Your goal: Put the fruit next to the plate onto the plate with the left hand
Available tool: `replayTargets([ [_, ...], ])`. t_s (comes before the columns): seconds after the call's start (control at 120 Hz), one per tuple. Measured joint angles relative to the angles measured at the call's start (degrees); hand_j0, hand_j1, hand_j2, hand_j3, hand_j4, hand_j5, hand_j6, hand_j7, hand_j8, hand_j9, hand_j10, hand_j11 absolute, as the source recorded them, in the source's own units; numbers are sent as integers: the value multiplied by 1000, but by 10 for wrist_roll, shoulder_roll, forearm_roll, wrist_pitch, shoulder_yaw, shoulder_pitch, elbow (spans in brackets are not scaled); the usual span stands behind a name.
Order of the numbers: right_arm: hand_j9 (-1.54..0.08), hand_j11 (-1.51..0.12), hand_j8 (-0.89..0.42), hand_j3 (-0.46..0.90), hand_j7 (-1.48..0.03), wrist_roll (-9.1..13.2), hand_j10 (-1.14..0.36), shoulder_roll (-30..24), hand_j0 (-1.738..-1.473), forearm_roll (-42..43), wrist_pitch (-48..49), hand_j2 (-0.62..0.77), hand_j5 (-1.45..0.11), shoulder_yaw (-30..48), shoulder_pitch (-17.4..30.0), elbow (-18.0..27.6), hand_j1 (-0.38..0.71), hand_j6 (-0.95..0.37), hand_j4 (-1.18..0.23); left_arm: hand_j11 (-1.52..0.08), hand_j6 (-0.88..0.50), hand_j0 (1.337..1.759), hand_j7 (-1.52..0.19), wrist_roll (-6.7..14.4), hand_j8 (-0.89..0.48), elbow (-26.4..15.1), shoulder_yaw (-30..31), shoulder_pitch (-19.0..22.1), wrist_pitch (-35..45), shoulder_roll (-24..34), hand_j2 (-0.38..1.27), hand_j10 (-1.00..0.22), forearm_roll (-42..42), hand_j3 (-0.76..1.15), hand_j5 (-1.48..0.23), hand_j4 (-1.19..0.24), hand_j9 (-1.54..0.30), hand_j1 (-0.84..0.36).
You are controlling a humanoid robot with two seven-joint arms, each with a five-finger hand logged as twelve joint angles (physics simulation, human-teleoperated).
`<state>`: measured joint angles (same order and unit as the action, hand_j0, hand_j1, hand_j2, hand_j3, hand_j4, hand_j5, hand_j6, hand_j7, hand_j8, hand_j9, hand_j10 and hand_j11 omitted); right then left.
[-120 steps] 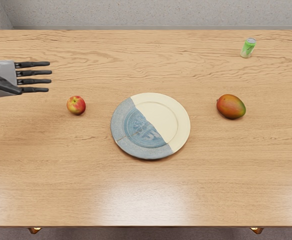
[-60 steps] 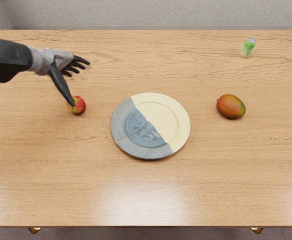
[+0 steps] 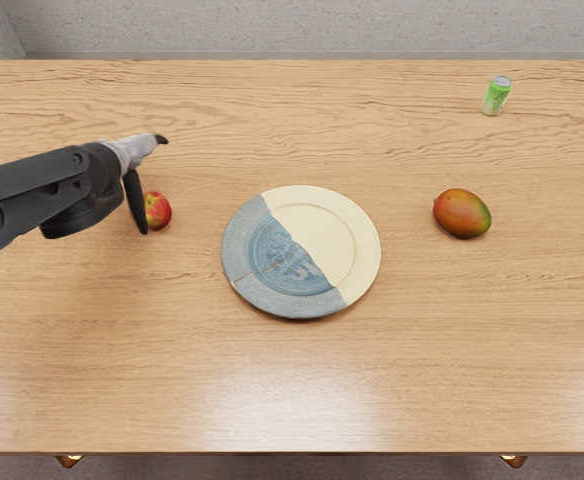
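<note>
From my remote station I see the left hand (image 3: 136, 165) at the end of the dark arm (image 3: 32, 195), which enters from the left edge. The hand is just over the small red and yellow apple (image 3: 158, 211), at about 10 o'clock of it, and it covers the left edge of the fruit. I can tell that the hand is open, and not yet grasping the apple. The apple lies on the light wooden counter (image 3: 292, 370), at 9 o'clock of the round plate (image 3: 357, 225), near it but not touching. The plate is half blue-grey and half cream. An orange-red mango (image 3: 462, 213) lies at 3 o'clock of the plate, also apart from it. A green drink can (image 3: 495, 95) is far away at about 2 o'clock, near the back edge of the counter.
</note>
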<state>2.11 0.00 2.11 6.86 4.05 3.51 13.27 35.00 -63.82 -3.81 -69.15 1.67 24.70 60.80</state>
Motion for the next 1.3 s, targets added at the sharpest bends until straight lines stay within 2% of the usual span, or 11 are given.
replayTargets([
  [0.2,-20,-20,-15,0,-20,0,-15,0,-1658,0,0,-3,-20,0,0,0,-331,-15,-15,-103,-84,1658,-104,0,-84,1,23,4,24,-18,18,-82,2,0,-104,-83,-103,255],
  [0.375,-20,-20,-15,0,-20,0,-15,0,-1658,0,0,-3,-20,0,0,0,-331,-15,-15,-210,-167,1658,-210,0,-166,2,54,4,57,-23,35,-165,2,0,-211,-165,-210,157],
  [0.658,-20,-20,-15,0,-20,0,-15,0,-1658,0,0,-3,-20,0,0,0,-331,-15,-15,-391,-305,1658,-391,0,-305,3,64,15,102,-23,63,-303,2,0,-391,-304,-391,-9],
  [0.9,-20,-20,-15,0,-20,0,-15,0,-1658,0,0,-3,-20,0,0,0,-331,-15,-15,-505,-391,1658,-505,0,-391,3,80,24,144,-30,88,-390,2,0,-505,-390,-505,-107],
  [1.042,-20,-20,-15,0,-20,0,-15,0,-1658,0,0,-3,-20,0,0,0,-331,-15,-15,-653,-502,1658,-653,0,-500,3,79,24,147,-31,148,-501,-4,0,-653,-501,-653,-225],
  [1.167,-20,-20,-15,0,-20,0,-15,0,-1658,0,0,-3,-20,0,0,0,-331,-15,-15,-780,-526,1655,-775,0,-483,3,79,23,148,-38,231,-596,-5,0,-764,-606,-782,-248],
  [1.3,-20,-20,-15,0,-20,0,-15,0,-1658,0,0,-3,-20,0,0,0,-331,-15,-15,-876,-458,1654,-879,0,-419,3,78,19,146,-38,283,-629,-8,0,-870,-661,-876,-284],
])
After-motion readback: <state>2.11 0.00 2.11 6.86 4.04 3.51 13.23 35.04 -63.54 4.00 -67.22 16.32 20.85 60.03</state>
